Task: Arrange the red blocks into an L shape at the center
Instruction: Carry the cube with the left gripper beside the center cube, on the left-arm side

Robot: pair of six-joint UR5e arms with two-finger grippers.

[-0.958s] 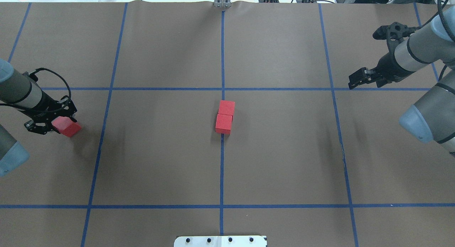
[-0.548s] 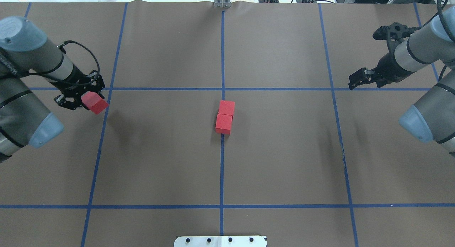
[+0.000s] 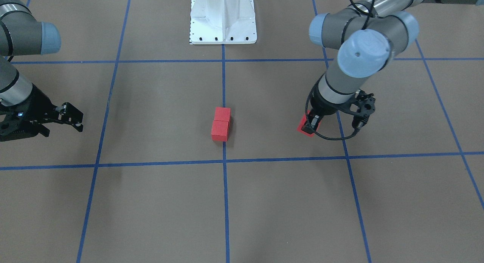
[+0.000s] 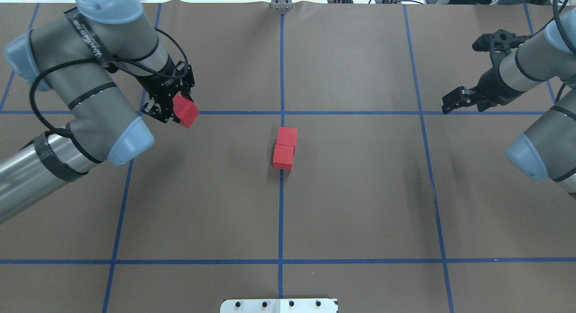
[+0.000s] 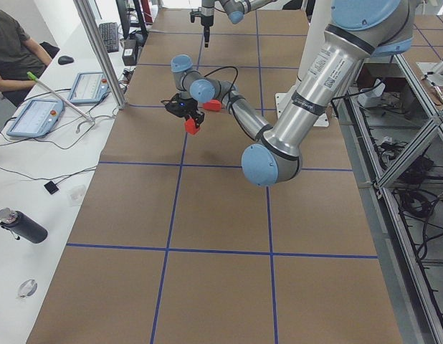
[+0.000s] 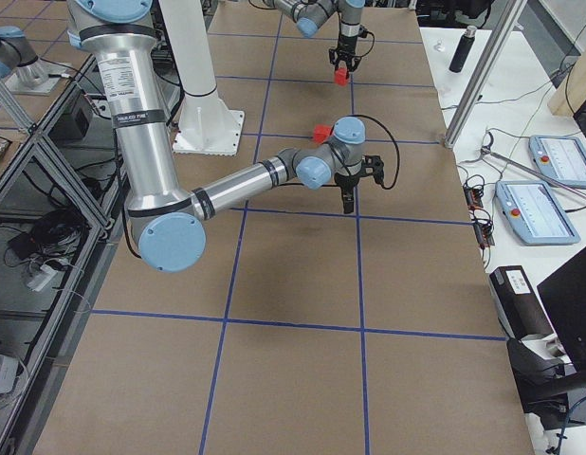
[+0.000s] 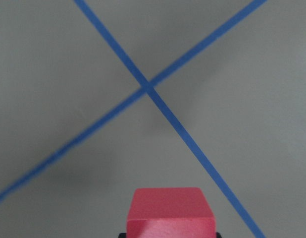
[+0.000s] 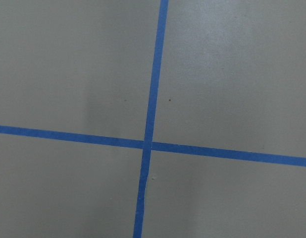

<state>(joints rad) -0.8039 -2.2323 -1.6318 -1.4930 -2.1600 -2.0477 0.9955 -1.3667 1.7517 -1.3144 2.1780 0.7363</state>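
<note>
**1. Left hand** (image 4: 179, 109). Clenched on the held block (image 4: 186, 112), with fingers on two opposite faces. The held block hangs clear of the table (image 4: 360, 214) and is turned askew to the grid. It is near the left crossing (image 7: 149, 88) of the tape lines and well apart from the centre (image 4: 265, 187). In the left wrist view the block's top face fills the lower edge. The left crossing lies ahead of it on the table, with a soft shadow beside.

**2. Far block** (image 4: 287, 136) and **near block** (image 4: 283, 156). Both rest on the table at the centre, touching face to face in a row along the middle line (image 4: 281, 214). Each overlaps that line. The far block sits slightly further toward the robot's right than the near block. The row is two blocks long, so the L is not yet formed.

**3. Right hand** (image 4: 451, 103). Released, with fingers apart and nothing between them. It hangs over the far cross line, near the right crossing (image 4: 420, 112), well apart from all three blocks. The right wrist view shows only two tape lines crossing on the brown table.

**4. Base** (image 3: 223, 17). A white mount on the middle line at the robot's side of the table.

**5. Operator** (image 5: 13, 43). Seated at a white bench beyond the table's far side, with two tablets (image 5: 35, 117) and a dark bottle (image 5: 21, 226) lying on it.
</note>
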